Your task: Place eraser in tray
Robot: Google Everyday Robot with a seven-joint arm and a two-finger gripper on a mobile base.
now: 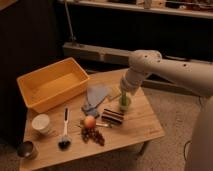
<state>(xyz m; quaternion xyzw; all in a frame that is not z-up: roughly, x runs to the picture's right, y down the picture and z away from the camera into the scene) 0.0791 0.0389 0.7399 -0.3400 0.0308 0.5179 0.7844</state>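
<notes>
The eraser (113, 116), a small dark block with reddish stripes, lies flat on the wooden table (145, 125) right of centre. The yellow tray (35, 97) stands at the table's back left and looks empty. My gripper (123, 94) hangs at the end of the white arm (145, 64) over the right side of the table. It is just above a green cup (124, 104), a short way behind and to the right of the eraser, and it holds nothing that I can see.
A blue cloth (95, 96) lies between tray and eraser. A round fruit (89, 121) and dark grapes (94, 135) lie left of the eraser. A white-handled brush (65, 131), a white bowl (41, 123) and a metal bowl (26, 149) are at front left.
</notes>
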